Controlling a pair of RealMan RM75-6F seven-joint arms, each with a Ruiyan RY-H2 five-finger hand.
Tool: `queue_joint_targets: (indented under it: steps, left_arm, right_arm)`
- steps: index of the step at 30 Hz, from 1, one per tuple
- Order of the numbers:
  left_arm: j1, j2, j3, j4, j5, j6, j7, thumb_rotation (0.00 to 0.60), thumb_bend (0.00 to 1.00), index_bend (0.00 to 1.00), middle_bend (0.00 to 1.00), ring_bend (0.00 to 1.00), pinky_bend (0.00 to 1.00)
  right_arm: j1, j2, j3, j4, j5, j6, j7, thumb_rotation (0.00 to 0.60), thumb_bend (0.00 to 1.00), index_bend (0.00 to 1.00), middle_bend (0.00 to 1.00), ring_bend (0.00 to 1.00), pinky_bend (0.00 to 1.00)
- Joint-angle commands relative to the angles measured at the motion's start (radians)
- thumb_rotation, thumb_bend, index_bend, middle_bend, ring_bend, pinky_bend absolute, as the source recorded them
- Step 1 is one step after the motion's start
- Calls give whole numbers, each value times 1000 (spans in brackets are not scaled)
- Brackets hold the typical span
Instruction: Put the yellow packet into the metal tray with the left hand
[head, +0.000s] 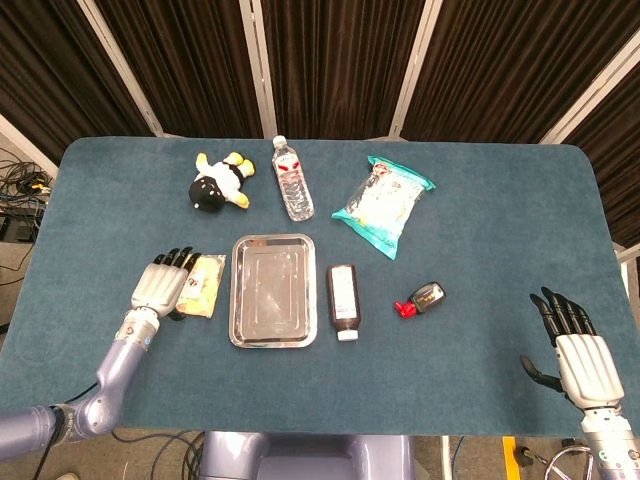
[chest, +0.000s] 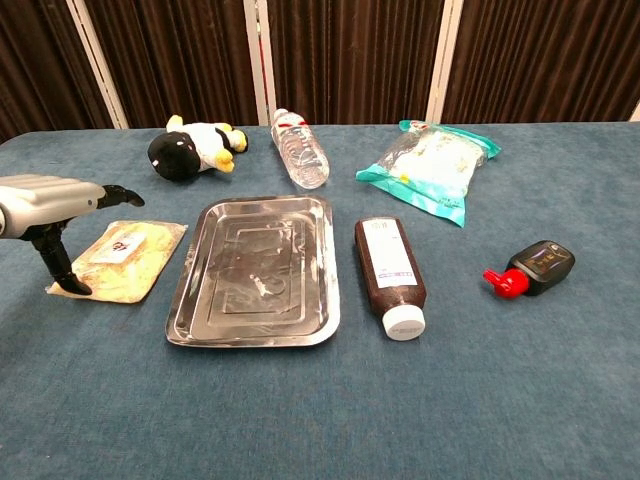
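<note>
A: One metal tray (head: 272, 290) lies flat near the middle of the blue counter (head: 500, 240), and only smears show on its bottom. The yellow packet (chest: 120, 259) sits on the counter just beside the tray's left rim.

B: And the left hand (head: 163, 286)?

A: It hangs over the packet's outer edge, fingers spread forward and holding nothing. In the chest view the thumb points down at the packet's near corner; I cannot tell whether it touches.

B: The right hand (head: 574, 345)?

A: Open, fingers apart, at the counter's near right corner, well apart from everything.

B: Other containers?

A: A brown bottle (head: 343, 300) lies just right of the tray, and a water bottle (head: 292, 180) lies behind it; what they hold I cannot tell
</note>
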Motion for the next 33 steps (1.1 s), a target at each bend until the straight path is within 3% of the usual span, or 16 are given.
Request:
queue_joint_targets:
  steps: [1,4,7,13,18,24,29,33]
  left_arm:
    - [-11,-17,19,22,3,11,13,600,169,273,199,170,327]
    - [-15,-39,34,59,19,14,3,600,193,330,267,236,389]
    - [-15,-71,41,104,37,20,-19,600,244,455,440,392,535]
    - [-1,-95,57,133,106,57,-58,600,335,678,672,602,681]
    - [26,-37,66,63,212,116,-117,600,341,707,701,627,701]
    - [52,111,55,-106,300,180,-155,600,373,767,759,685,746]
    - [64,253,33,-263,370,223,-172,600,372,754,753,686,749]
    - [41,251,-7,-331,403,225,-203,600,367,740,743,678,746]
  right_arm:
    - [0,2,-1,-2,-1,-1,7,600,303,0,0,0,87]
    - [-1,3,-3,-5,-7,2,10,600,303,0,0,0,87]
    - [-1,3,-7,-7,-16,6,16,600,304,0,0,0,87]
    - [-4,3,-7,-6,-22,14,25,600,304,0,0,0,87]
    - [-6,4,-5,-5,-16,16,33,600,304,0,0,0,87]
    - [-7,5,-4,-8,-15,20,39,600,304,0,0,0,87]
    - [-6,2,-6,-12,-18,16,33,600,304,0,0,0,87]
    - [-3,-1,-5,-18,-22,17,26,600,304,0,0,0,87]
